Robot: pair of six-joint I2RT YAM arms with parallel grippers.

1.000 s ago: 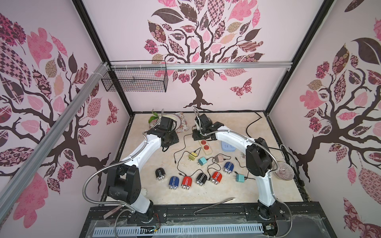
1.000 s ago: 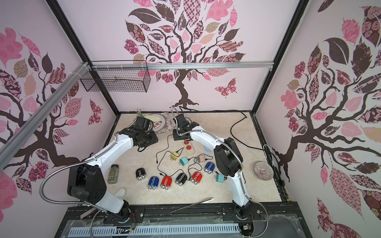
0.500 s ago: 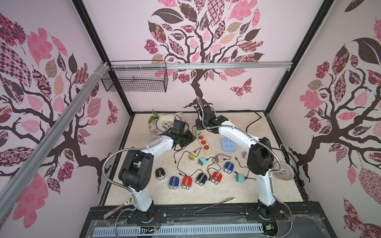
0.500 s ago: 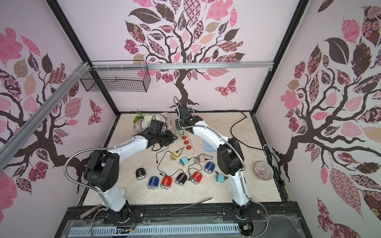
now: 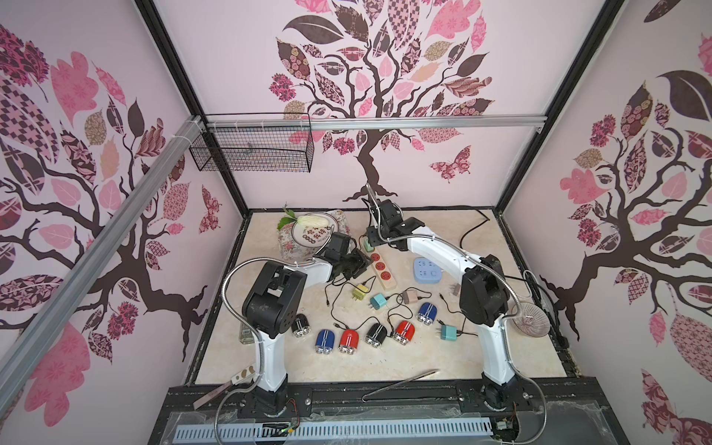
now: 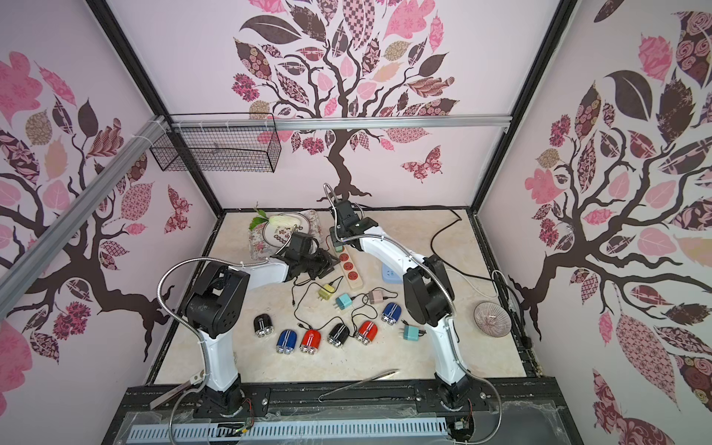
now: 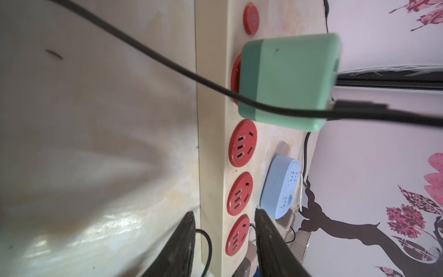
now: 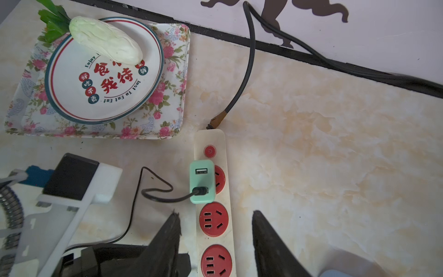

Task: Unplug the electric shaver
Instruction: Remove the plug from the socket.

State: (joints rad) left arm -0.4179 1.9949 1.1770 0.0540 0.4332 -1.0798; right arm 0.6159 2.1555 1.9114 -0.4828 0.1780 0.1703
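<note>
A cream power strip (image 5: 388, 278) with red sockets lies at mid-table. A green adapter (image 8: 202, 182) with a black cable sits in its socket nearest the red switch. Several electric shavers (image 5: 348, 341) lie in a row at the front; which one that cable reaches I cannot tell. My left gripper (image 7: 224, 213) is open, low over the table, and just left of the strip. My right gripper (image 8: 215, 214) is open above the strip, its fingers straddling the socket just beside the adapter (image 5: 366, 243). Neither holds anything.
A floral tray (image 8: 167, 115) with a plate (image 8: 72, 96) and a pale vegetable stands at the back left. A blue socket cube (image 5: 427, 267) lies right of the strip. Loose adapters (image 5: 378, 300) and tangled cables lie mid-table. A bowl (image 5: 531, 319) is at the right edge, tongs (image 5: 400, 381) at the front.
My left gripper has swung right from beside the tray to the power strip. The right gripper has shifted slightly toward the back wall, above the adapter.
</note>
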